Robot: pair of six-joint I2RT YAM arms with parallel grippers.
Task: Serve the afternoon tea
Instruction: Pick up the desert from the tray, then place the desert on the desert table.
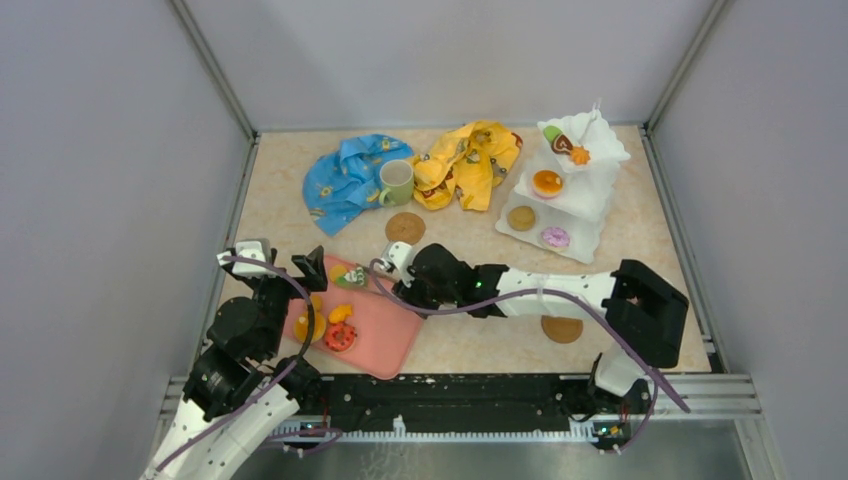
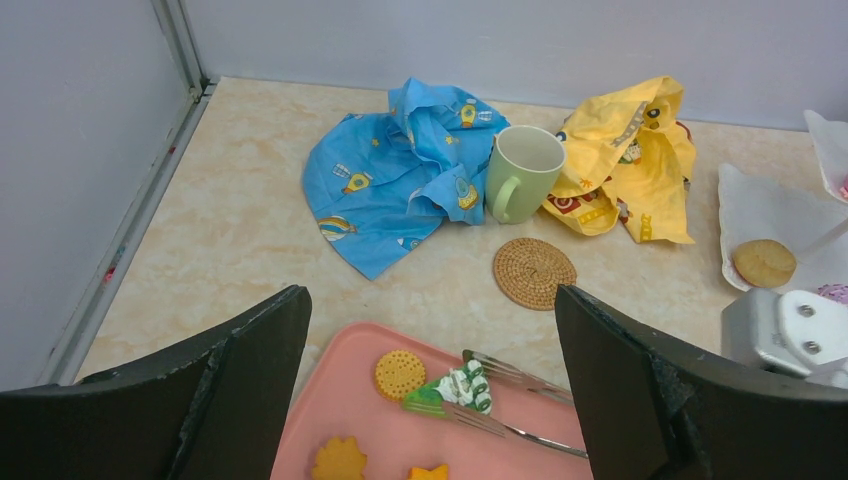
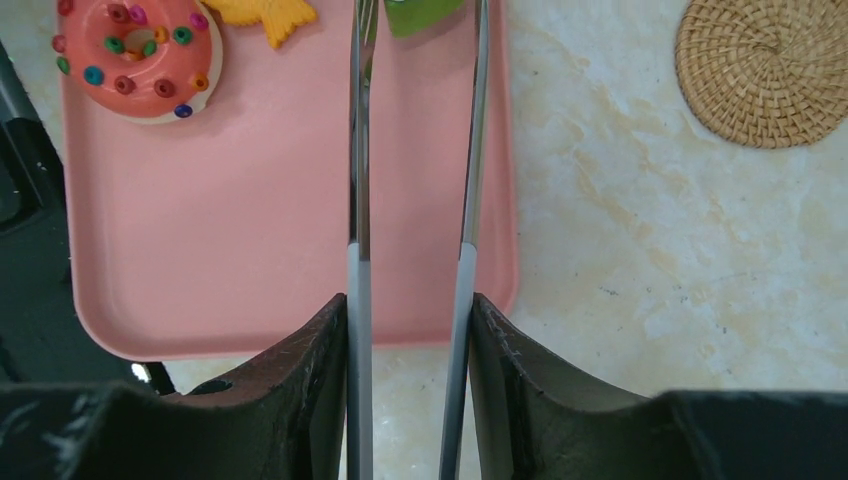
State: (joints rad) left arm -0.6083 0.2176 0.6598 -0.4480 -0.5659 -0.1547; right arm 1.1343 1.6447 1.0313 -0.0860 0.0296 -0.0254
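My right gripper [image 1: 400, 268] [image 3: 410, 310] is shut on metal tongs [image 3: 358, 200]. The tong tips reach over the pink tray [image 1: 385, 335] and sit on either side of a green cake slice [image 1: 349, 277] [image 2: 450, 390]. Also on the tray are a round yellow biscuit [image 2: 400, 373], orange pastries [image 1: 307, 325] and a sprinkled donut [image 3: 135, 55]. My left gripper [image 1: 280, 265] [image 2: 430, 300] hangs open over the tray's left end with nothing in it. The white tiered stand [image 1: 570, 185] at the back right carries several pastries. A pale green mug [image 1: 396, 182] stands near a brown coaster [image 1: 405, 227].
A blue cloth [image 1: 345, 178] and a yellow cloth [image 1: 467, 163] lie crumpled at the back on either side of the mug. A second coaster [image 1: 561, 328] lies under my right arm near the front edge. Grey walls enclose the table on three sides.
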